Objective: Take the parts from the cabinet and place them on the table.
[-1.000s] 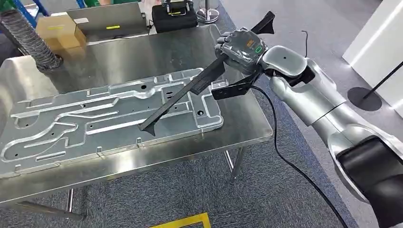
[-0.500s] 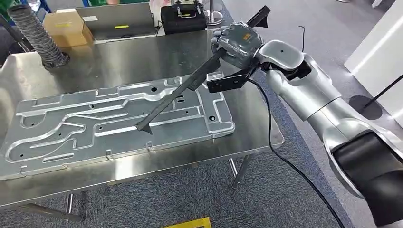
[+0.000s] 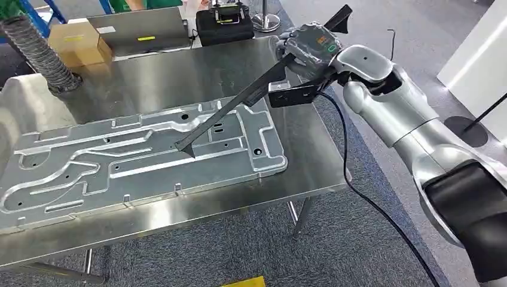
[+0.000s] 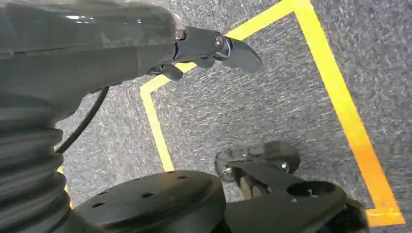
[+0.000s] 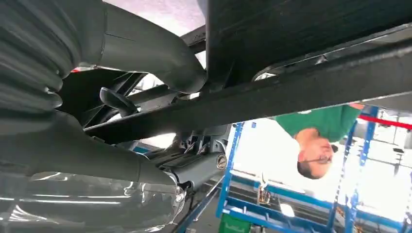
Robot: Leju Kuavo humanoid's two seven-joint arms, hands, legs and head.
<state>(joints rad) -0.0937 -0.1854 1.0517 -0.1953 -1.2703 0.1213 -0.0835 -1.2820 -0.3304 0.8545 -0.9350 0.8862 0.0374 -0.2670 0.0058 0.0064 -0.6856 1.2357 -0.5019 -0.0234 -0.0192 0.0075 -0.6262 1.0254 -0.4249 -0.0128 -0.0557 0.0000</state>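
A long black bar-shaped part (image 3: 239, 100) slants down over the steel table (image 3: 149, 78), and my right hand (image 3: 308, 51) grips it near its upper end. Its lower tip hangs just above, or touches, a large silver stamped metal panel (image 3: 119, 161) lying flat on the table. In the right wrist view the black part (image 5: 272, 92) crosses close in front of the thumb (image 5: 145, 53). My left hand (image 4: 214, 48) hangs over the carpet floor with its fingers apart and holds nothing.
A cardboard box (image 3: 78, 42), a grey ribbed hose (image 3: 36, 51), a grey case (image 3: 140, 27) and a black case (image 3: 224, 24) stand at the table's far edge. Yellow floor tape (image 4: 340, 102) marks the carpet. A person in green (image 5: 325, 131) stands by blue racking (image 5: 291, 194).
The camera has shifted slightly between frames. My right hand keeps its hold on the black part, whose lower tip stays over the middle of the panel.
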